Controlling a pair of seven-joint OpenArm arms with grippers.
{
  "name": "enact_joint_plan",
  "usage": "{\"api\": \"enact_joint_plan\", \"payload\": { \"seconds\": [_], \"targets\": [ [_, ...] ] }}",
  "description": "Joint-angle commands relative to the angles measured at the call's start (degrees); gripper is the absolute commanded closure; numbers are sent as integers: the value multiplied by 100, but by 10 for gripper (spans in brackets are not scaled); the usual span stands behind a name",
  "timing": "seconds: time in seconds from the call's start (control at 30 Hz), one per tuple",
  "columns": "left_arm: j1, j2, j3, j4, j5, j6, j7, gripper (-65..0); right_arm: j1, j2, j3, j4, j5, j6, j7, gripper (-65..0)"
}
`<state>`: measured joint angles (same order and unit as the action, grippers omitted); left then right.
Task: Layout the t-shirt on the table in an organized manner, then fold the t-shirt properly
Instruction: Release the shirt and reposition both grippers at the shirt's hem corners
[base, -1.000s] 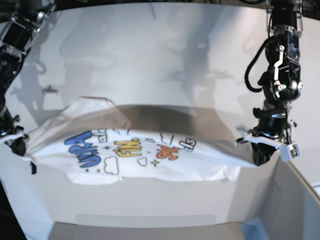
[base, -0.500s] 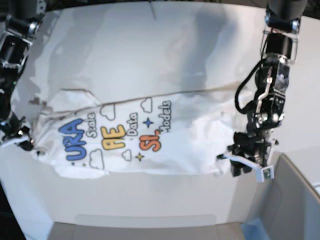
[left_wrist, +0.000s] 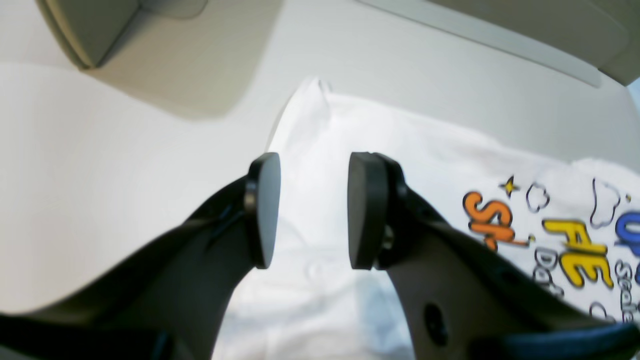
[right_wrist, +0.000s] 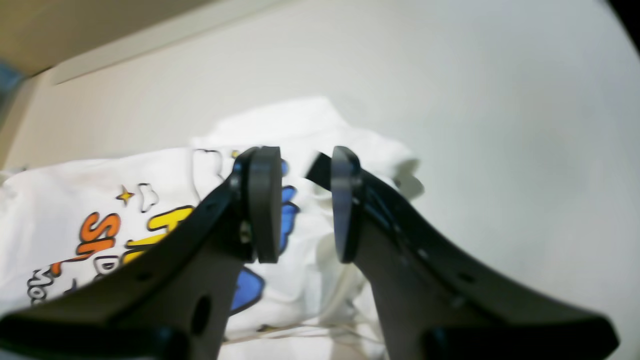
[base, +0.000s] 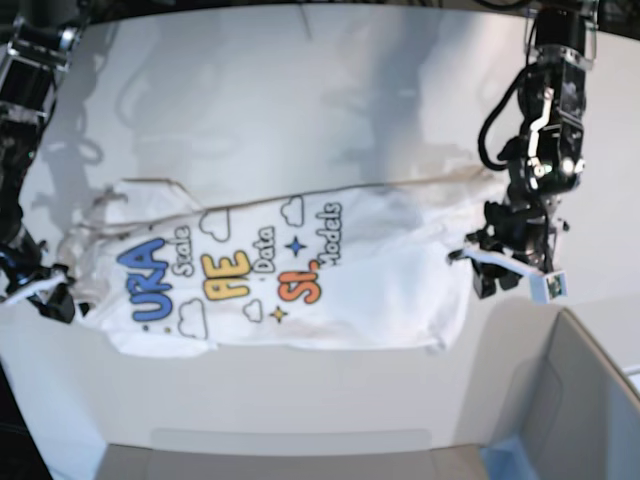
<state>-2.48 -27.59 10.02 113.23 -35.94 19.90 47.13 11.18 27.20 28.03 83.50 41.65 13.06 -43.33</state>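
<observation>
T-shirt (base: 300, 265) flat on table (base: 300, 110) (print up)

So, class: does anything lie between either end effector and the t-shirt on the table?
Nothing visible does. The left end effector and right end effector hang open directly over the t-shirt, with only bare table around.

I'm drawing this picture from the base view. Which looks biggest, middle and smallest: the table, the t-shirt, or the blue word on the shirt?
1. The table looks biggest; it spreads well past everything.
2. The t-shirt looks middle-sized, lying across the table.
3. The blue word looks smallest, only one bit of the shirt's print.
</observation>
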Motion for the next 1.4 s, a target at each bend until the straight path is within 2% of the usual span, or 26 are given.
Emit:
{"api": "enact_joint_plan", "payload": {
  "seconds": [0.0,0.13,0.23,0.4,0.5,0.67,0.8,0.97,1.23,1.37],
  "targets": [
    [-2,-41,-22,101,-6,-8,-111,-236,-6,115,208,278,42,8,153,-177],
    [288,-41,-22,189,-6,-8,-120,-236,-569,-245,683,929,59,8,56,-177],
    [463,-41,-22,277,-6,-8,-120,-236,-1140,-579,841,1280,59,8,-339,-177],
    [622,-41,-22,286,-6,-8,-120,-236,-1905,-1327,850,1307,86,8,-629,-171],
    [630,-32,13,286,-6,-8,-120,-236,-2133,-1731,858,1342,147,0,-840,-168],
    [630,-32,4,286,-6,-8,-120,-236,-2142,-2179,1307,1307,569,0,-1386,-168],
    [613,-32,13,286,-6,-8,-120,-236,-1949,-2338,1641,1298,349,-27,-1438,-168],
    [595,-32,22,268,-6,-8,-120,-236,-1870,-2408,1869,1008,244,-440,-1597,-168],
    [587,-32,4,259,-6,-8,-120,-236,-1773,-2417,1957,322,218,-458,-1570,-168],
    [587,-32,13,251,3,-8,-120,-236,-1456,-2390,1957,6,77,-458,-1561,-168]
  ]
}}
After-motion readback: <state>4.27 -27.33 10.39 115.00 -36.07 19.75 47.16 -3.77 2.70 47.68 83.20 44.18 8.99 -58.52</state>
